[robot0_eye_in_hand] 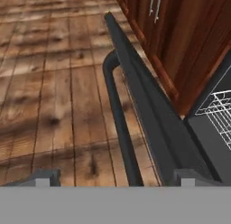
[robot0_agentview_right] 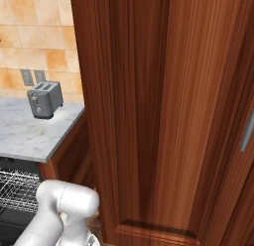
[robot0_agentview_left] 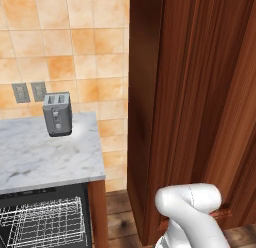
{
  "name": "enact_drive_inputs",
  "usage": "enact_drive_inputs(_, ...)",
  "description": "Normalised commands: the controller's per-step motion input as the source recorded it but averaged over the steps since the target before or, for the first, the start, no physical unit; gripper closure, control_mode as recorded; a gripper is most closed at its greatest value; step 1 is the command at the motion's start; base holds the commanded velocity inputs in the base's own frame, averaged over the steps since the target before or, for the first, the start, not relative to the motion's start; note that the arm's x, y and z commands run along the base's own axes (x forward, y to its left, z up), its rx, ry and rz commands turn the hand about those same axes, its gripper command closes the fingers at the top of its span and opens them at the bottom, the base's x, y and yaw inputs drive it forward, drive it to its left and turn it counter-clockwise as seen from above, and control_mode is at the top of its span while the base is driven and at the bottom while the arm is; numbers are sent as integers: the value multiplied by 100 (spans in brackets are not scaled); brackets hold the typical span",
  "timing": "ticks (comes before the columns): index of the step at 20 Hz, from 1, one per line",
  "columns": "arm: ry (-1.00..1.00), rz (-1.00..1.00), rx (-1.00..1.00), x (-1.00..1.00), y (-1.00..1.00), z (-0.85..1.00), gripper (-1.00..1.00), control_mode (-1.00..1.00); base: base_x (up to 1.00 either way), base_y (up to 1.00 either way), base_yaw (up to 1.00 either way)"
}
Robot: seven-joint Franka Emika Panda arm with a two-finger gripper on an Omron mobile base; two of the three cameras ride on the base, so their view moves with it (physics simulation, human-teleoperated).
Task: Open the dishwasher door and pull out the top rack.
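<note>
Two fingers (robot0_eye_in_hand: 115, 178) of ours stand apart with the dishwasher door's handle (robot0_eye_in_hand: 118, 123) running up between them, touching neither. We see the dishwasher door (robot0_eye_in_hand: 149, 105) swung down over the wooden floor (robot0_eye_in_hand: 45, 83), edge-on beside the handle. Under the marble worktop (robot0_agentview_left: 45, 157), the top rack (robot0_agentview_left: 42, 224) sits in the dark opening, below the toaster (robot0_agentview_left: 57, 113).

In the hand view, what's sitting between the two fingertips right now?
In the hand view, the dishwasher door handle bar runs up between the fingertips, with bare wooden floor beside it. The gripper is open.
</note>
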Motion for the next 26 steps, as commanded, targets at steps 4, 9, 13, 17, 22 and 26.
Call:
enact_drive_inputs(4,42,-18,-2,-34,0,100,-100,-100,0,0,0)
enact_drive_inputs(9,42,-20,-7,12,0,100,-100,-100,0,0,0)
enact_drive_inputs(13,31,-27,-13,75,0,100,-100,-100,0,0,0)
enact_drive_inputs(17,7,-30,-21,79,0,64,-100,-100,0,0,0)
enact_drive_inputs(22,-23,-35,-30,63,11,-10,-100,-100,0,0,0)
enact_drive_inputs(26,-29,-35,-23,47,3,-20,-100,-100,0,0,0)
